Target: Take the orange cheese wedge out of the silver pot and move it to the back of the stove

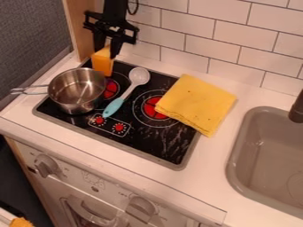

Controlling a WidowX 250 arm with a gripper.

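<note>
You've got the gripper (108, 48) closed on an orange block (102, 61), nr stove's (155, 148) back L corner in cam view. Pot (77, 91) just beside, blue-handled spoon (114, 107) on stovetop. Yellow cloth (197, 103) part on stove, part on counter (216, 153); sink (269, 155) far R.

Blue-handled spoon (127, 92) on black stovetop (148, 138). Metal pot (75, 95) just left of spoon; folded yellow cloth (197, 104) to its right; gray sink (232, 164), dark tap (297, 109) farther right.
</note>
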